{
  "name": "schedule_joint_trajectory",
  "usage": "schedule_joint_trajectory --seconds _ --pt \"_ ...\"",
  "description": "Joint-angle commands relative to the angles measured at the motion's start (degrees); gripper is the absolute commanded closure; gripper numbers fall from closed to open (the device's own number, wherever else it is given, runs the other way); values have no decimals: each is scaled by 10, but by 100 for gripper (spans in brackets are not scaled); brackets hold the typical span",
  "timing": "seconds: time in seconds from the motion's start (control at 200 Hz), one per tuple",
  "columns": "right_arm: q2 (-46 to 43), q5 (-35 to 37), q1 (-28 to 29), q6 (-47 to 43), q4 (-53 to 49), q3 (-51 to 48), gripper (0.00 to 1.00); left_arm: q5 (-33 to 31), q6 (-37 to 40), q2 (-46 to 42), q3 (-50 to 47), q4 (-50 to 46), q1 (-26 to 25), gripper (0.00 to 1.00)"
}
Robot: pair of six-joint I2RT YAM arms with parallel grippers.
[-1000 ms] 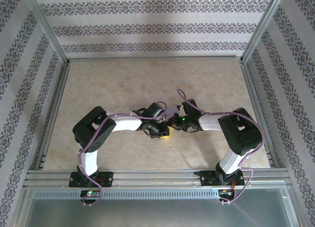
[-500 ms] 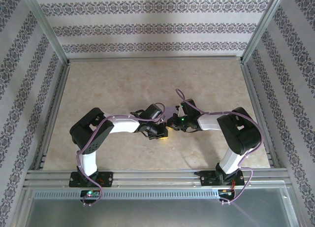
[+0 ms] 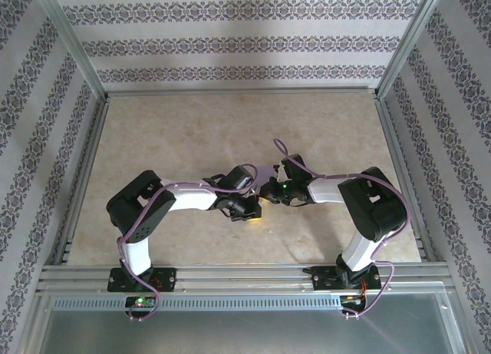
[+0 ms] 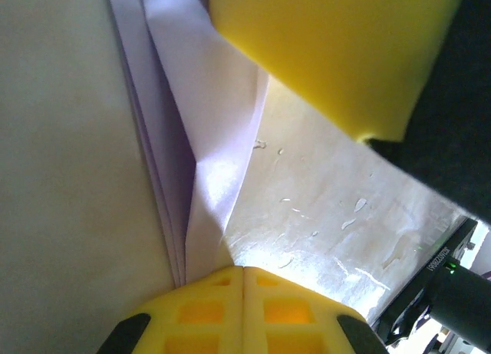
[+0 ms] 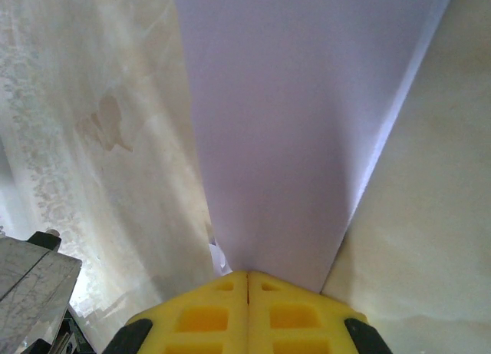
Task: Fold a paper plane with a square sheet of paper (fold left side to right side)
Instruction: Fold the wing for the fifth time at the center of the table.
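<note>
Left end effector and right end effector pinch creased, layered lavender paper plane.

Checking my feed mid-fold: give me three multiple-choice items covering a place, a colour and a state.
1. Where is the folded lavender-purple paper sheet? A) pinched between the left end effector and right end effector B) in a far corner C) on the floor
2. What colour are the finger pads? A) black B) yellow C) white
3. What state are the end effectors in? A) both open B) one open C) both shut

1A, the paper runs into both fingertip pairs. 2B, the pads show yellow. 3C, each pair's tips meet, clamping the paper.
</note>
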Motion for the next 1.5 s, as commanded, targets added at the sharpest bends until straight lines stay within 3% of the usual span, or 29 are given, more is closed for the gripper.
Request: schedule_joint_trajectory --seconds 0.0,0.32,0.515,0.839,1.254,1.499 --pt "34 54 3 -11 -79 -15 100 -9 -5 -16 -12 -48 -11 100" --pt "23 50 3 -9 -75 -15 100 -46 4 -104 -10 -34 12 100" --pt "27 52 3 -4 -71 -15 100 -7 -5 -49 -5 21 26 100" --pt "29 52 3 -2 -73 -12 100 0 -6 -2 17 53 27 100" --pt "27 54 3 -3 -75 -14 100 -31 28 41 61 12 27 100" --pt "34 54 3 -6 -77 -9 100 -23 10 34 18 17 21 100"
